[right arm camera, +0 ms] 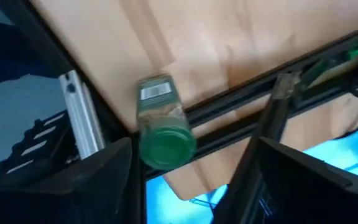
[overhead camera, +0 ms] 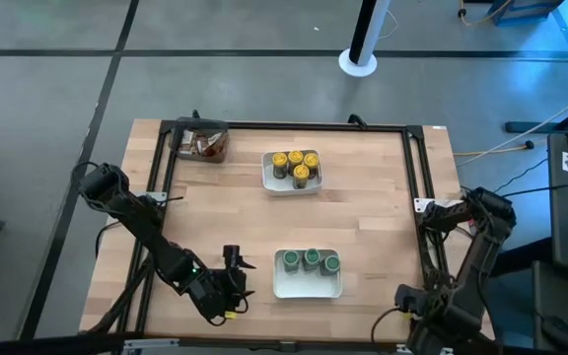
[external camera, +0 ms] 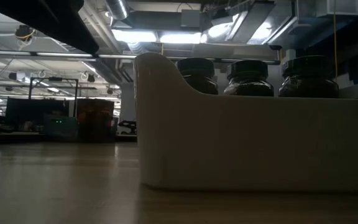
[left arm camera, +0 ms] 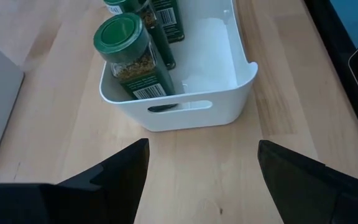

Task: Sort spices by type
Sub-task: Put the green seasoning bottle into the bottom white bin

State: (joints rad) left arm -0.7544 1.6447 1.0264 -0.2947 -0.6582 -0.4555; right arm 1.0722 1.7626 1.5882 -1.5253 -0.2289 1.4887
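One green-lidded jar (right arm camera: 161, 124) between right hand (right arm camera: 188, 171) fingers, wrist view only.

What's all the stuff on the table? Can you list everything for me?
Yellow-lid jars: four, yellow lids, in the far white tray.
Green-lid jars: three, green lids, in the near white tray.
Loose jar: one, green lid, standing at the table's edge.
Packets: count unclear, brown-orange, in the dark bin at the far left corner.
Table: one, light wood.
Left pincer: open, empty, facing the near white tray.
Right pincer: open, either side of the loose jar.
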